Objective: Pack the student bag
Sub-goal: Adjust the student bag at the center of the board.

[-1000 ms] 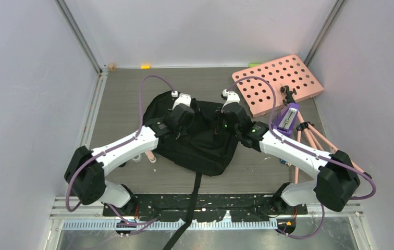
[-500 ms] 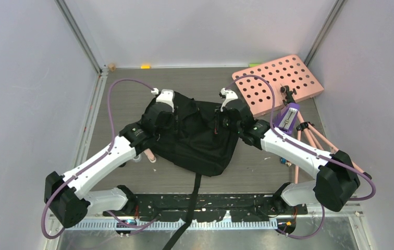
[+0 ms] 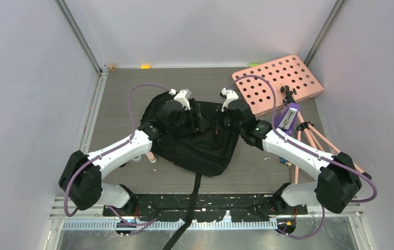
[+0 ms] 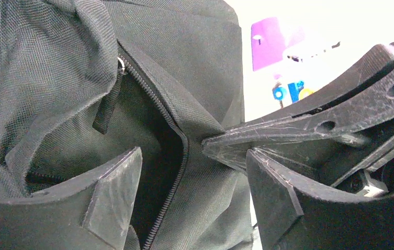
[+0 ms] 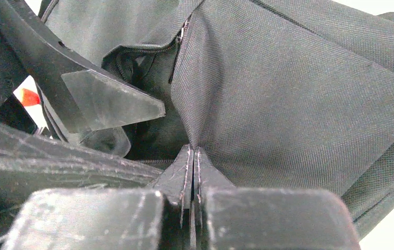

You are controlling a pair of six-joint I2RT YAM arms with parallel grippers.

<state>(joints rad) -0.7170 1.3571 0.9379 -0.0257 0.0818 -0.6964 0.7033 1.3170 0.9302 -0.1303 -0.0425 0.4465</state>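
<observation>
step: opening student bag [image 3: 205, 148]. right claw [image 5: 192, 156] clamped on bag fabric; left claw [image 4: 189, 164] apart, astride zipper [image 4: 176, 140]. next, we judge: left grips edge, pulls toward 9 o'clock.

Grey wood-grain table with a backpack at frame centre.
The table [image 3: 122, 88] carries a black backpack [image 3: 205, 148] at centre, its strap [image 3: 195, 187] trailing to the lower edge. A pink board [image 3: 278, 83] with round holes lies at upper right, a pink-legged tripod [image 3: 312, 136] below it at right. A small pink object [image 3: 152, 156] sits just left of the backpack.
</observation>
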